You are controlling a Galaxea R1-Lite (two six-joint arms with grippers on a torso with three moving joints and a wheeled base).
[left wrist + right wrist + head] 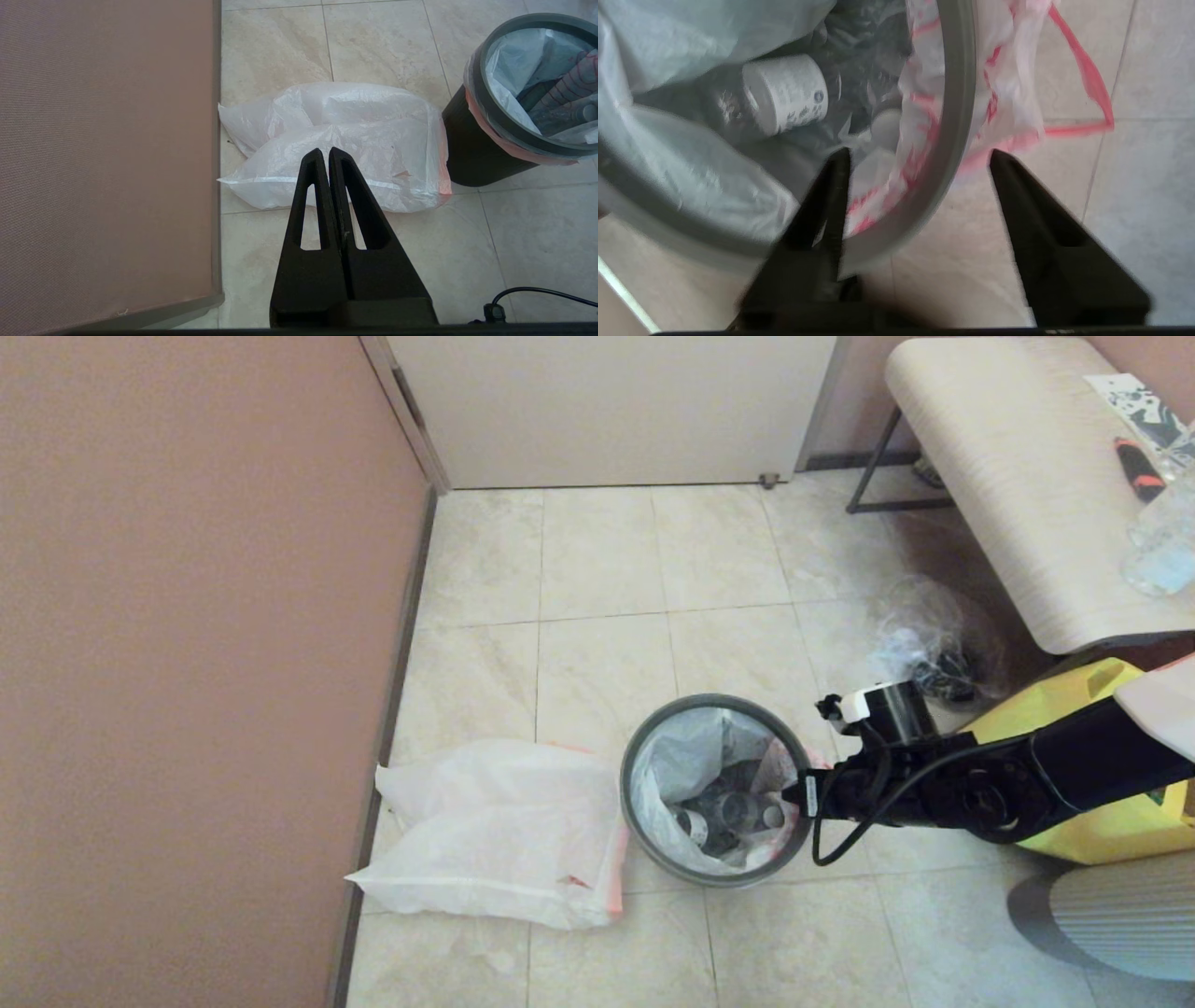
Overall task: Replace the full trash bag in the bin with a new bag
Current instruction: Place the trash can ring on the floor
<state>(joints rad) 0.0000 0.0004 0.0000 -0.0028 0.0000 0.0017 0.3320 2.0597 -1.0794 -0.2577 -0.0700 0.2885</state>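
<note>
Tiled floor; only right wrist shows tool (915,161) spread.

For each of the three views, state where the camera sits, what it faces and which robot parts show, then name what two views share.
Head view: high on the head, looking down at the bin and new bag; the right arm shows.
Left wrist view: behind the shut left gripper, facing the new bag.
Right wrist view: behind the open right gripper, jaws astride the bin's rim, facing the full trash bag.
All share the bin.
</note>
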